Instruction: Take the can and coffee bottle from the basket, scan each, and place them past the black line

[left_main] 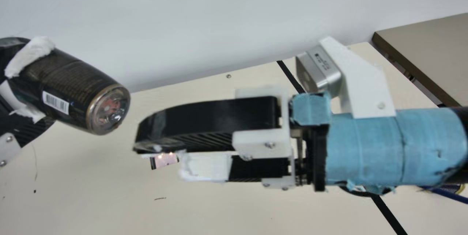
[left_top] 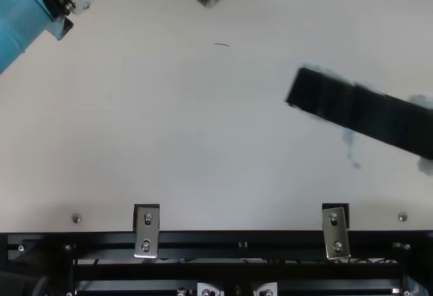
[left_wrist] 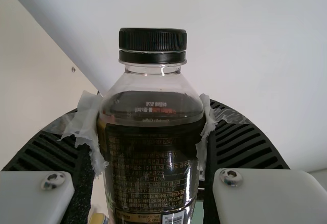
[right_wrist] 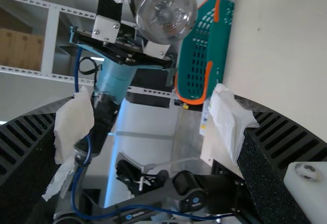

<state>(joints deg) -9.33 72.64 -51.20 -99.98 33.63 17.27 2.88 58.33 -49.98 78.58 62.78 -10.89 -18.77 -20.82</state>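
Observation:
In the main view my left gripper [left_main: 31,83] is shut on the dark coffee bottle [left_main: 78,94], which lies tilted with its clear base toward my right gripper [left_main: 164,159]. A white barcode label shows on its side. Apart from the bottle, my right gripper stands open and holds nothing. The left wrist view has the black-capped bottle [left_wrist: 152,157] between the padded fingers of my left gripper [left_wrist: 150,127]. My right gripper [right_wrist: 153,124] is spread in the right wrist view, where the bottle's base [right_wrist: 166,14] faces the camera. The basket [right_wrist: 196,55] is green with orange handles.
A black line [left_main: 389,215] crosses the cream table [left_main: 91,191] under my right arm. A small pinkish patch with black edges [left_main: 166,160] appears behind my right gripper's tips. Another tabletop [left_main: 431,45] stands at the far right. The top view has a blurred black shape [left_top: 358,110] at right.

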